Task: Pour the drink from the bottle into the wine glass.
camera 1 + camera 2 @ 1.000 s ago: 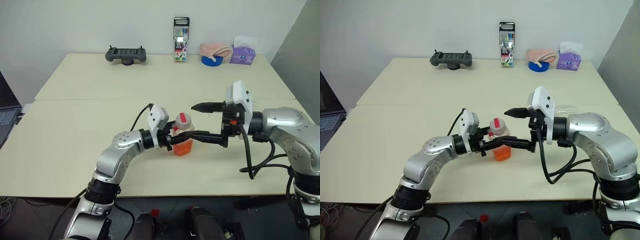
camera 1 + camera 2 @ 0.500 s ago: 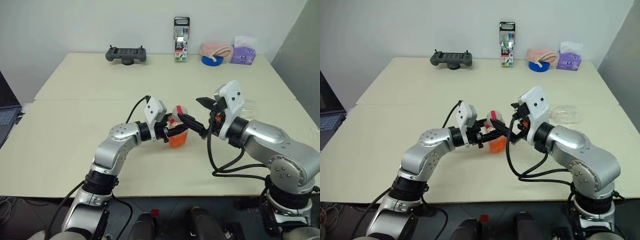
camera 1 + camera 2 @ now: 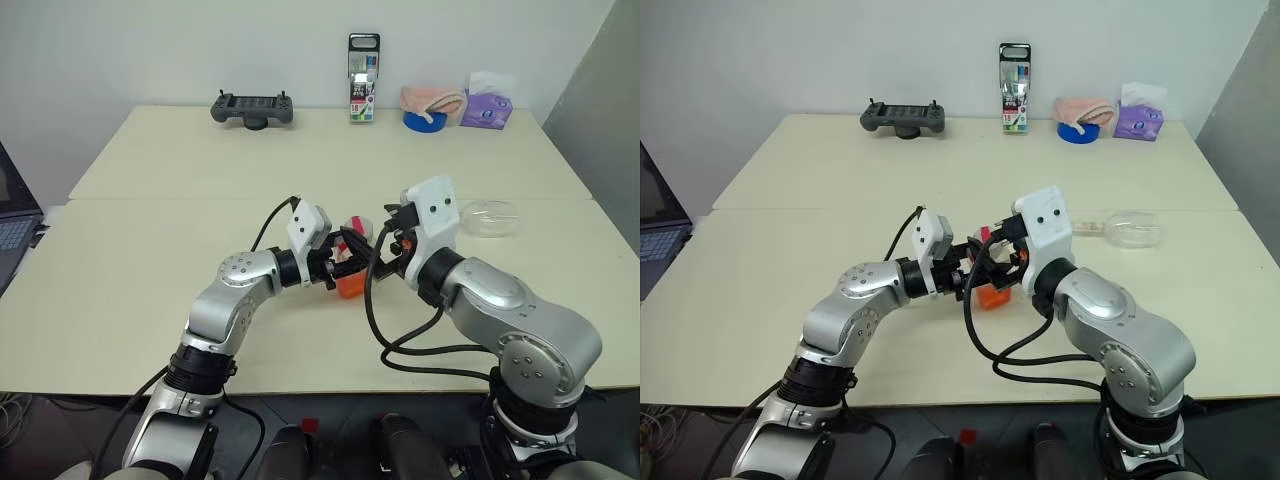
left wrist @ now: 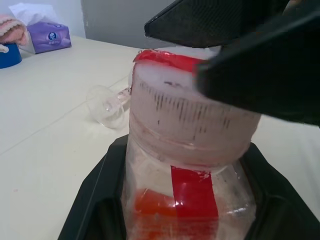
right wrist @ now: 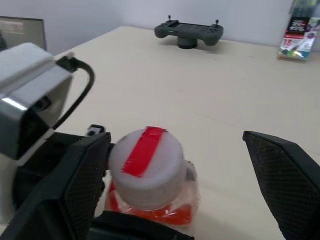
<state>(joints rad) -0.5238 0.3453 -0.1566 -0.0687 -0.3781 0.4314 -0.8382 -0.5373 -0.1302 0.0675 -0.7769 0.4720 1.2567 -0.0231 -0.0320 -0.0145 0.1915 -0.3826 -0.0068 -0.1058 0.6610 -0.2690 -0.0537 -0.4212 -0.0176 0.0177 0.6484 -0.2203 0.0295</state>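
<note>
While the bottle (image 3: 352, 272) stands upright near the middle of the surface (image 3: 150, 250), its pale cap (image 5: 146, 166) with the red band is still on and the drink (image 5: 176, 212) sits low in its body, so nothing can be poured yet. We have our left claw (image 3: 342, 268) clamped shut on the bottle's body, as it has been through the last second, pinning it in place. What has changed is our right arm: a second ago our right claw (image 5: 180, 165) stood off to the right with one finger high above the bottle, and since then the wrist has rolled and swung in leftward, so the two fingers now stand wide apart on either side of the cap, one finger (image 5: 82, 185) close beside it, the other clear of it. It grips nothing yet.

We judge this as lining up to take the cap off, the step that must come before any pouring.

Further out, the wine glass (image 3: 487, 216) lies on its side to the right, well apart from the bottle; it looks as though it will need standing up first.
</note>
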